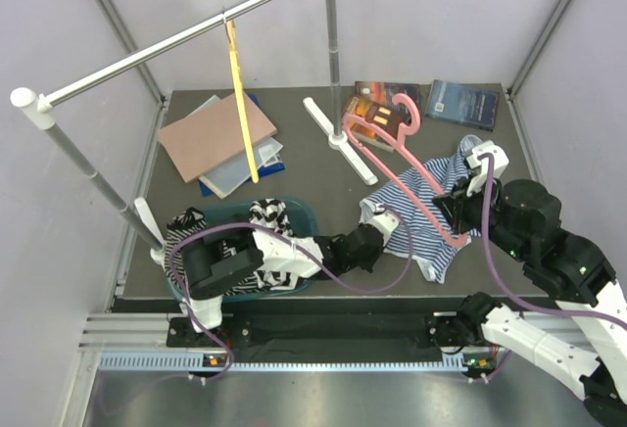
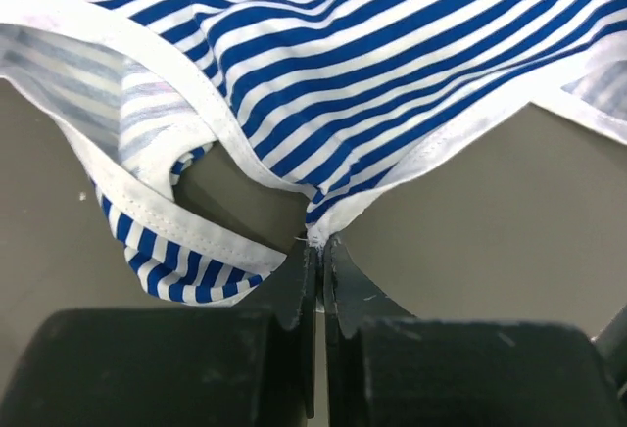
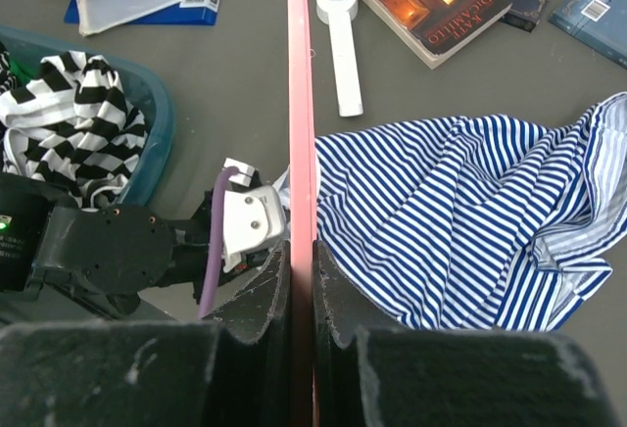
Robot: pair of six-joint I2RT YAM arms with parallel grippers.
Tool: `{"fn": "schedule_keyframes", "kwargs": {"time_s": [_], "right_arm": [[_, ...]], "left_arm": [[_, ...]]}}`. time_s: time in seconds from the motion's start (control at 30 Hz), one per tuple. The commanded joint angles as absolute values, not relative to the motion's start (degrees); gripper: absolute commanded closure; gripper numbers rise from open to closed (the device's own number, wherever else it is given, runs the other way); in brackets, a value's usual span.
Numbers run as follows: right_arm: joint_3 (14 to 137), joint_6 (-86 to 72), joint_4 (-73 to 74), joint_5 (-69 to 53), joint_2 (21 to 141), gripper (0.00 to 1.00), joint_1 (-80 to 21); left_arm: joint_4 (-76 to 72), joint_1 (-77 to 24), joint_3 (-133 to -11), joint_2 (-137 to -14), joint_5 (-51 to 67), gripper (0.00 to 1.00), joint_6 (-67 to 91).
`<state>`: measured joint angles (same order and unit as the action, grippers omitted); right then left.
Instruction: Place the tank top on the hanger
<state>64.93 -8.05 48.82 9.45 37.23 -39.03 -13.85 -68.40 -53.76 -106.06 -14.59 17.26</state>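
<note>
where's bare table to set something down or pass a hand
Bare table between the folder stack, the rack foot and the basket; a narrower strip between the blue book and the tank top. Crowded in front, where the left arm, right arm and pink hanger meet.
</note>
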Motion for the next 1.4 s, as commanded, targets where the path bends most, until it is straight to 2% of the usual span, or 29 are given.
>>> {"fn": "schedule_keyframes", "kwargs": {"time_s": [0.0,0.23,0.53,0.9,1.17,1.37], "right_arm": [[68.9,-8.1,48.4,9.9,37.0,1.00,-39.7],[72.8,-8.1,53.6,13.4,37.2,1.00,-39.7],[82.4,-10.1,64.1,19.4,37.2,1.00,-39.7],[93.5,-11.5,78.9,14.7,40.9,1.00,-39.6],[88.6,-13.4,78.8,6.5,40.3,1.00,-39.6],[80.6,-14.1,75.2,5.3,38.9,1.00,-39.6]], "left_arm": [[-12.2,-68.3,-58.0,-104.0,-22.0,1.00,17.2],[-4.2,-60.8,-73.4,-105.2,-17.4,1.00,13.0],[-0.4,-52.4,-76.6,-106.4,-16.8,1.00,17.0],[-0.3,-45.9,-80.5,-106.2,-13.1,1.00,16.8],[-0.4,-45.3,-80.7,-104.6,-13.1,1.00,16.0],[-0.9,-45.3,-80.2,-103.4,-11.9,1.00,15.6]]}}
